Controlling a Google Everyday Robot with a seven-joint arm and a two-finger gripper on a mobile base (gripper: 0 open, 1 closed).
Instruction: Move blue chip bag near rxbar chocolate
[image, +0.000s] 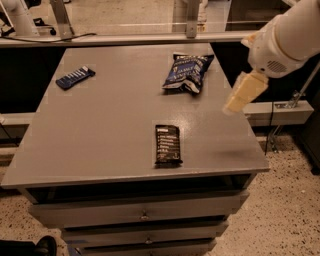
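Gripper (244, 93) — at right, angled downward

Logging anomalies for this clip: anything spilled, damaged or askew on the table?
Nothing stands out. The blue chip bag lies intact far right, the rxbar chocolate flat near the front, a blue bar far left. The gripper hovers by the table's right edge.

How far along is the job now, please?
Nothing looks done: the bag lies at the table's far side, apart from the rxbar near the front edge. In hand: the gripper hangs over the right edge, not touching the bag. Left: grasp it, carry it to the rxbar, set it down.
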